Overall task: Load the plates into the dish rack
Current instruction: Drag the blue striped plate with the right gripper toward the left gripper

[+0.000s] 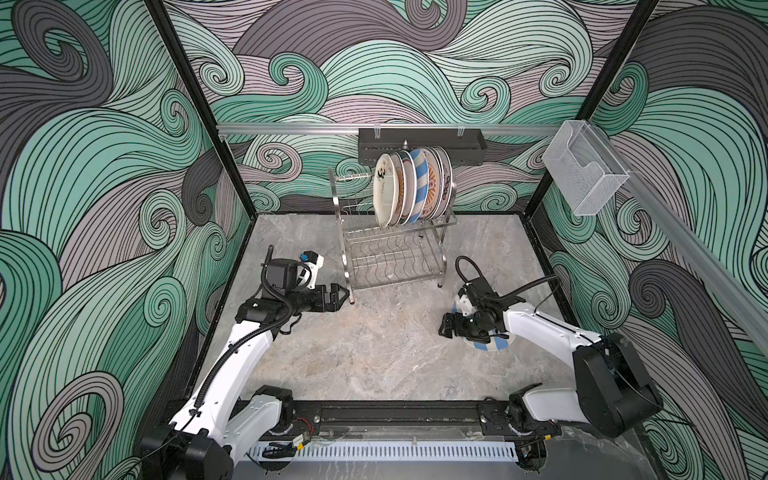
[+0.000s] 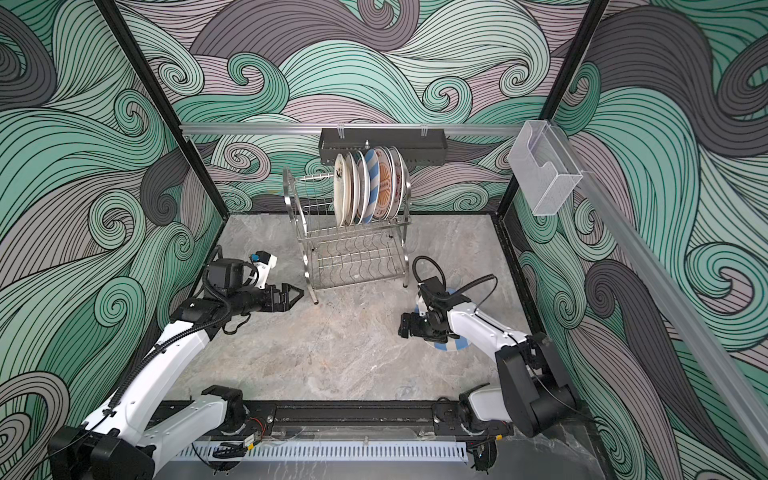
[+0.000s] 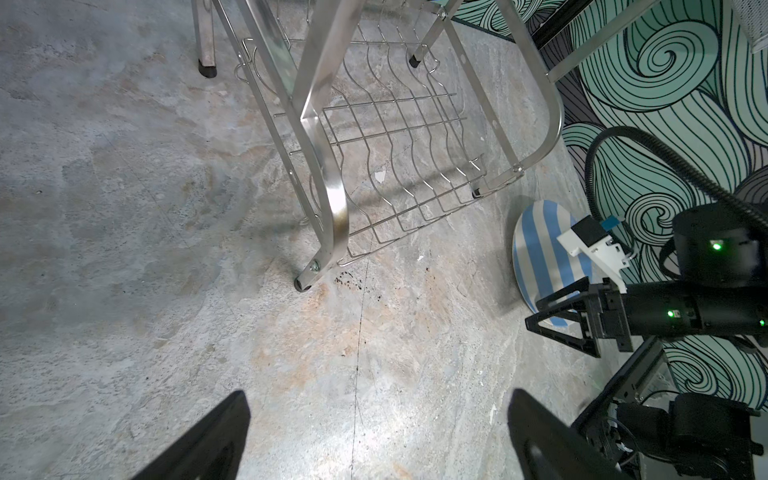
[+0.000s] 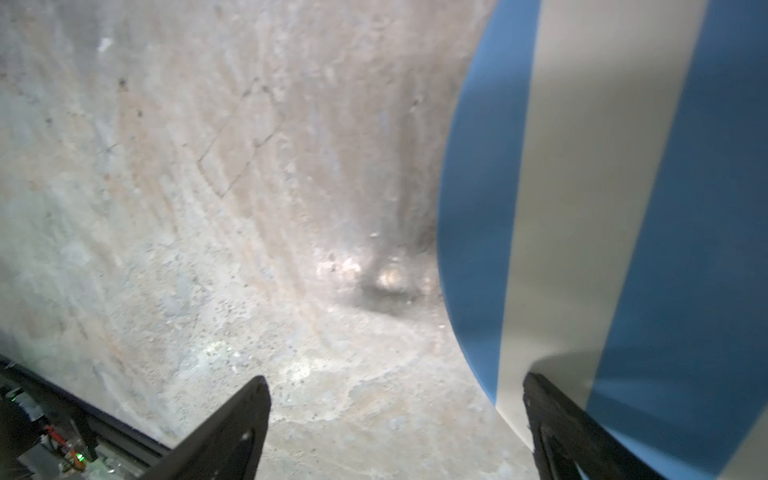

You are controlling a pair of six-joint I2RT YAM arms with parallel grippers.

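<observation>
Rack: the dish rack [image 1: 390, 249] stands at the back of the desk [image 1: 374, 357], upright on its feet
Loaded: about six plates [image 1: 411, 187] stand on edge in the upper tier, packed toward its right end in both top views; among them are a cream one with black marks, a blue-striped one and an orange sunburst one
Free room: the wire slots at the left end of the upper tier are unfilled, and the lower tier holds nothing
Left on the desk: one striped plate [image 3: 540, 249], blue and white, lies flat near the right wall, in front of the rack and to its right, well apart from it; no other loose plate shows
Right end effector [image 4: 395, 380]: jaws wide and holding nothing, low at the plate's edge; one finger [image 4: 557, 424] reaches over the rim and the other is over bare desk; whether it touches the plate I cannot tell
Left end effector [image 3: 378, 397]: jaws wide, empty, hanging over bare desk near the rack's near-left foot [image 3: 303, 284]
Progress: by my reading nearly done, with all but one plate in the rack
Remaining: grip the striped plate by its rim, tip it on edge, carry it to a free slot and let go
Risk: a flat plate gives little to grip, so the rim may slip from the jaws
</observation>
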